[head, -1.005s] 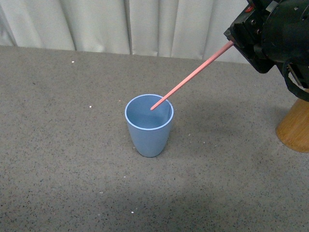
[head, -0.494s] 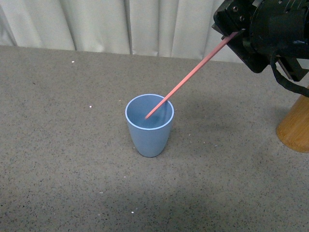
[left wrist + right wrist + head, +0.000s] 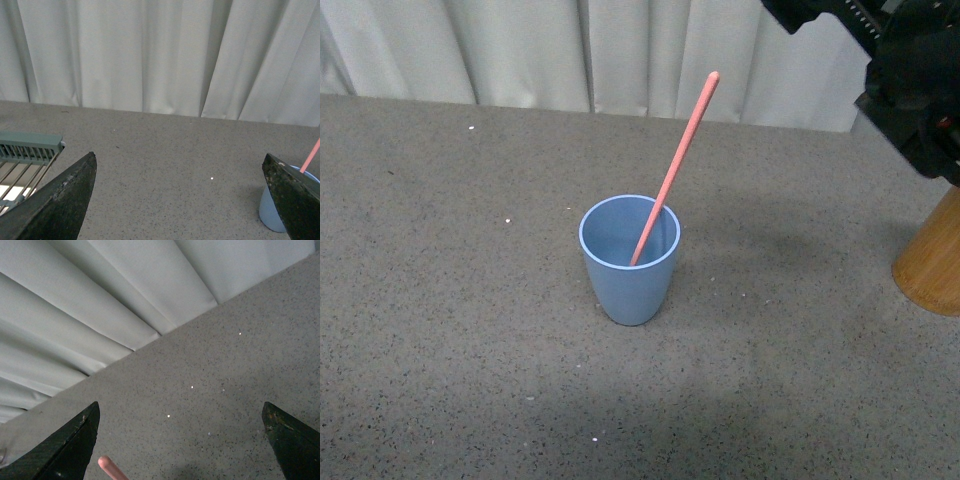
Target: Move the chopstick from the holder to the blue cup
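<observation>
One chopstick leans free in blue cup. Both my grippers, right and left, gape empty. Next, likely: return to holder.

The front view looked down across the grey table toward the curtain. Both wrist views sat low, facing that curtain between their own fingertips. All three shared the chopstick; front and left wrist also shared the blue cup.
</observation>
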